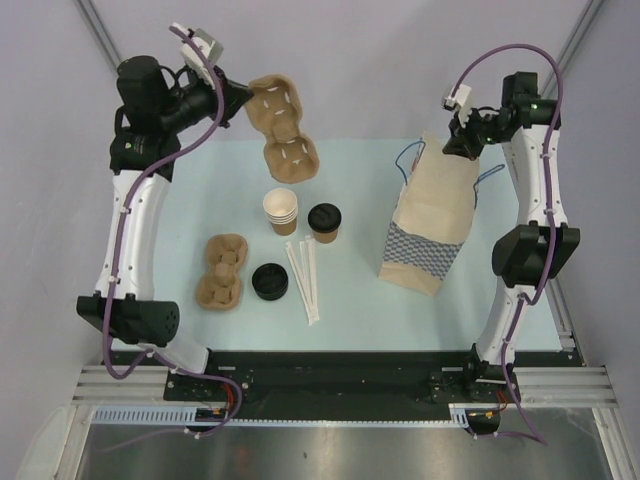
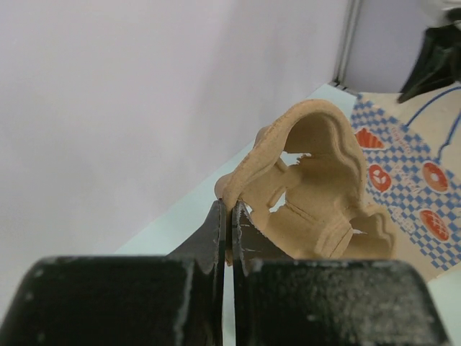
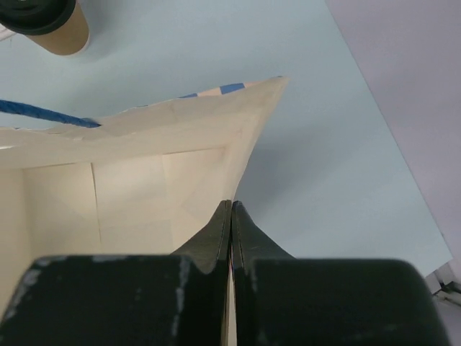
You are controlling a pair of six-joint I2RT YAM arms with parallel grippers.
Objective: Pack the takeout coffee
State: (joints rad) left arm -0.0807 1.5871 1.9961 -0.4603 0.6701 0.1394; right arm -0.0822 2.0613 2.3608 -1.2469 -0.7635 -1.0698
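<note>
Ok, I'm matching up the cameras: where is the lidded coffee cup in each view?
Top view: the lidded coffee cup sits mid-table, right of the cup stack.
Left wrist: not in it.
Right wrist: top left corner, past the paper bag.
Shared landmark: that paper bag, in all three.

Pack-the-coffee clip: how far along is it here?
Done: the takeout coffee is lidded, yet stands on the table, outside any carrier or bag. In hand: the left gripper has its jaws shut on a pulp cup carrier, and the right gripper pinches the paper bag at its rim. Left, likely: seat the coffee in the carrier and load it into the bag.
</note>
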